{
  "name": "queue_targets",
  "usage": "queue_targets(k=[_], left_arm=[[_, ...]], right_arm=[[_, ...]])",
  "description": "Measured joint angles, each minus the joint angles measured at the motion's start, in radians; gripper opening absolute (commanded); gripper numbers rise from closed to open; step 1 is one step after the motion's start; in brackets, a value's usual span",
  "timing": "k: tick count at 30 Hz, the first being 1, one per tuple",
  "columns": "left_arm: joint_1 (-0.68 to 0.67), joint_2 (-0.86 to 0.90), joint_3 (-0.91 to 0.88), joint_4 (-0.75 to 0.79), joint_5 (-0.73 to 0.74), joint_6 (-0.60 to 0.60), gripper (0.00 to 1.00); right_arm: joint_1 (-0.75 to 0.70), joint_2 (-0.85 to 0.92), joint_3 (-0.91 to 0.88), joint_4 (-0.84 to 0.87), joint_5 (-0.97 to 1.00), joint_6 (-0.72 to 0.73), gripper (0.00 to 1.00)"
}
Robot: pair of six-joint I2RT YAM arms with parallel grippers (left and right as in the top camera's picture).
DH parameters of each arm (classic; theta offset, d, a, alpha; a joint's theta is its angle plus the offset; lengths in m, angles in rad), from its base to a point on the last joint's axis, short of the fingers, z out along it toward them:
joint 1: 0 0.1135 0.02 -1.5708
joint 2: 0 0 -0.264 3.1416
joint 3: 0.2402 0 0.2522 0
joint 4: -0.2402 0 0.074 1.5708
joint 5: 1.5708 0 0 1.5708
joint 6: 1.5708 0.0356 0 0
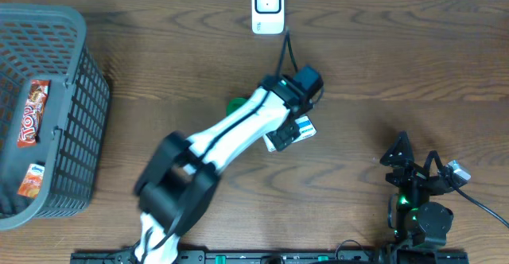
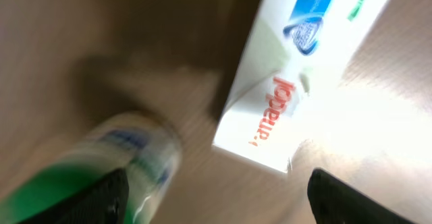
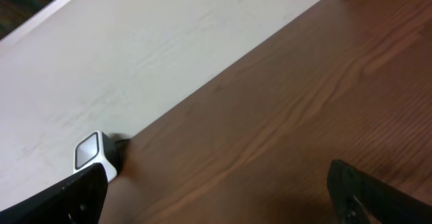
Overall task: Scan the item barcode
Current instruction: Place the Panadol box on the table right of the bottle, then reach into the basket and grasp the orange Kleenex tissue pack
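Overhead: the small white barcode scanner [image 1: 268, 8] stands at the far edge of the brown wooden bench [image 1: 398, 65]. The white cardboard Panadol box [image 1: 290, 131] lies mid-bench, well short of it, just under the left gripper [image 1: 294, 109]. The right gripper [image 1: 413, 159] sits near the front edge (out of the way, I judge).

Left wrist: the gripper is spread wide and holds nothing. The box lies flat beside a blurred green-and-white bottle [image 2: 101, 170], probably awaiting a grasp that turns its barcode scannerward.

Right wrist: spread wide, empty, facing the scanner.
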Motion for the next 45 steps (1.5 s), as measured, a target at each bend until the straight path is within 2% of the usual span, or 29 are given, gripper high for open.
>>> queue_targets(k=[3,4,7,9,11,16,19,24,28,31,34,39,45], left_arm=[[0.000,-0.151,0.061,-0.047,0.015,0.000,0.85],[0.001,-0.275,0.099,-0.053,0.044,0.000,0.84],[0.002,-0.475,0.124,-0.050,0.090,-0.007,0.85],[0.012,-0.614,0.127,-0.046,0.064,-0.051,0.85],[0.055,-0.732,0.134,-0.044,-0.029,-0.127,0.95],[0.362,-0.924,0.135,-0.058,-0.308,-0.346,1.00],[0.622,-0.973,0.135,-0.084,-0.373,-0.472,0.98],[1.015,-0.960,0.133,-0.114,-0.369,-0.636,0.98],[1.261,-0.893,0.102,-0.149,-0.295,-0.762,0.98],[1.386,-0.811,0.066,-0.149,-0.225,-0.809,0.97],[1.447,-0.704,0.022,-0.149,-0.171,-0.826,0.97],[1.465,-0.583,-0.083,-0.121,-0.134,-0.821,0.97],[1.468,-0.537,-0.220,-0.036,-0.127,-0.789,0.99]], right_arm=[[0.000,0.000,0.000,0.000,0.000,0.000,0.99],[0.000,0.000,0.000,0.000,0.000,0.000,0.99],[0.000,0.000,0.000,0.000,0.001,0.000,0.99],[0.000,0.000,0.000,0.000,0.000,0.000,0.99],[0.000,0.000,0.000,0.000,0.000,0.000,0.99],[0.000,0.000,0.000,0.000,0.000,0.000,0.99],[0.000,0.000,0.000,0.000,0.001,0.000,0.99],[0.000,0.000,0.000,0.000,0.001,0.000,0.99],[0.000,0.000,0.000,0.000,0.000,0.000,0.99],[0.000,0.000,0.000,0.000,0.000,0.000,0.99],[0.000,0.000,0.000,0.000,0.000,0.000,0.99],[0.000,0.000,0.000,0.000,0.001,0.000,0.99],[0.000,0.000,0.000,0.000,0.000,0.000,0.99]])
